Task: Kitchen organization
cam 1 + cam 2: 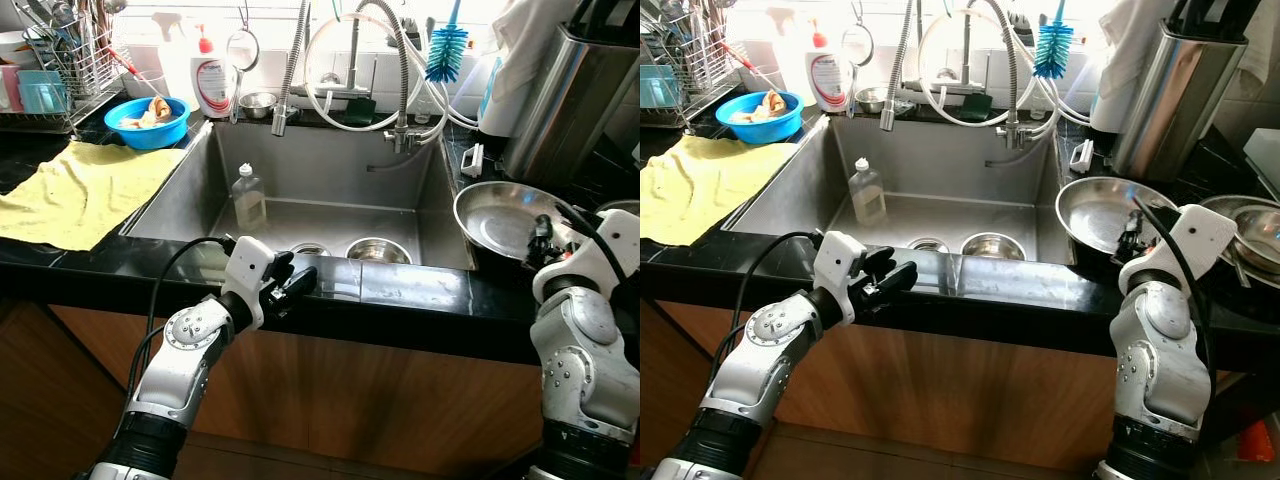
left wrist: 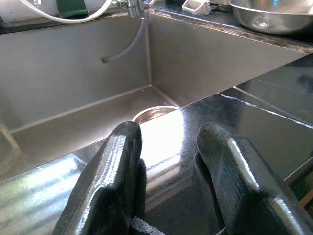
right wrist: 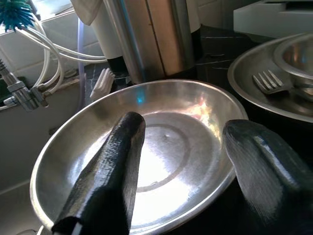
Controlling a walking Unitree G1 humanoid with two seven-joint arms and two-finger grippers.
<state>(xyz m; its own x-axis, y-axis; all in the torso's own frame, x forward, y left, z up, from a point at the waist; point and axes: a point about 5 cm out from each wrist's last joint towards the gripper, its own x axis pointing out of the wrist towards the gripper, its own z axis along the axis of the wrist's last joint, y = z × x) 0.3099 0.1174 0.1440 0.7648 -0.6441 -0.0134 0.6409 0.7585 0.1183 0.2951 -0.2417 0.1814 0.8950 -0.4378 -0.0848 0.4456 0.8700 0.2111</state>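
right gripper (image 3: 181, 161) jaws wide, empty | steel plate (image 3: 98, 132) just ahead of tips, on counter right of sink (image 1: 190, 200) | rigid, light, slick; pinch near rim | left gripper (image 2: 168, 171) parted, empty

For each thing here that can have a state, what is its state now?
Left gripper: open, empty, over the counter edge.
Right gripper: open, empty, over the steel plate.
Steel plate: empty, on the counter.
Bottle: upright in the sink, capped.
Blue bowl: holds something pale.
Yellow cloth: spread flat.
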